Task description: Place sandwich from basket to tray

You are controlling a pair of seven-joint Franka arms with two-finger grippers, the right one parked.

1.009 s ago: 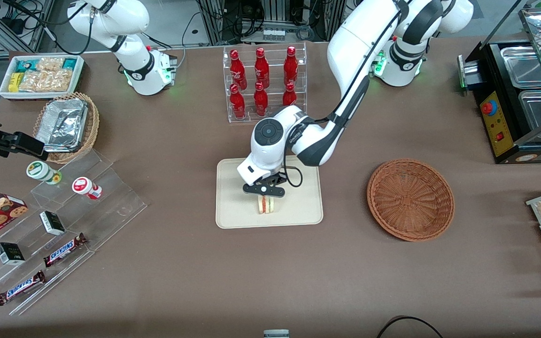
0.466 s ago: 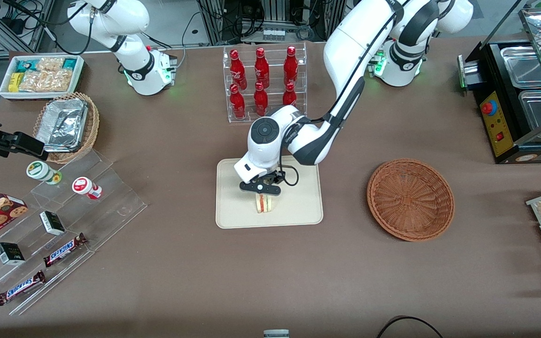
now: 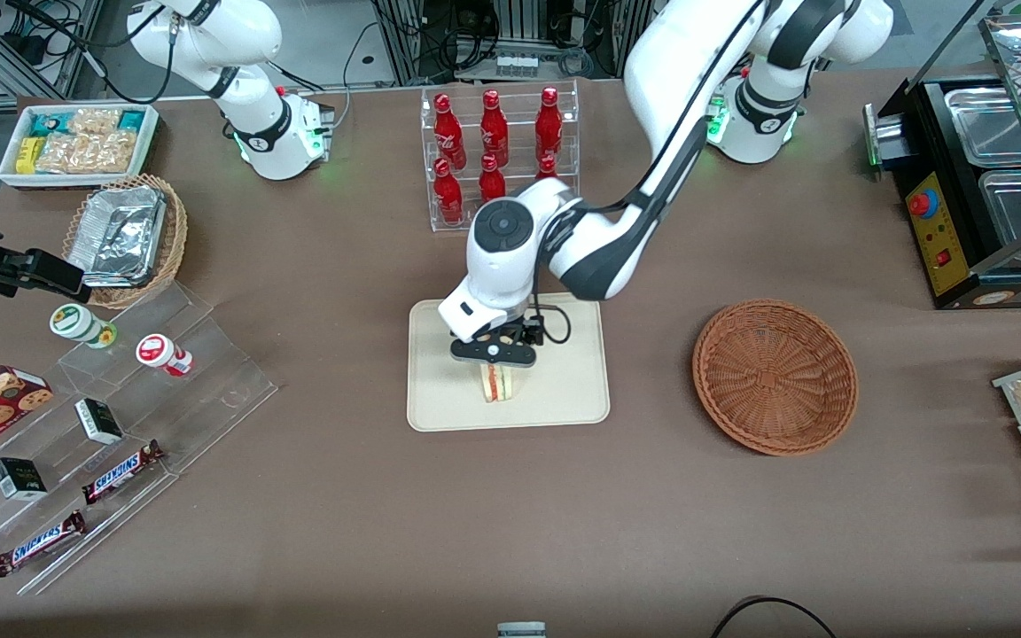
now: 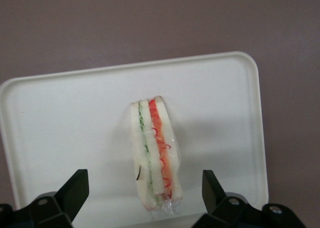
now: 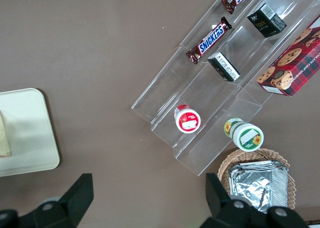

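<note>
Brown tabletop: our open pincer hovers at twelve o'clock above the pale triangular sandwich resting on the cream rectangular tray, only withdrawal left.

The sandwich shows pale white bread with a thin green stripe and a red-orange stripe running along its edge, under a clear glossy wrap. It stands on the cream-beige tray, which looks plain near-white in the left wrist view. Above the sandwich hangs the claw, black, with its fingers spread wide apart on either side of the sandwich, on a white arm with dark grey joints. Beside the tray, toward the working arm's end, the basket is reddish-brown woven wicker with a ringed weave. The desk is a flat dull brown. Farther from the camera than the tray stand glossy red bottles in a clear rack.
</note>
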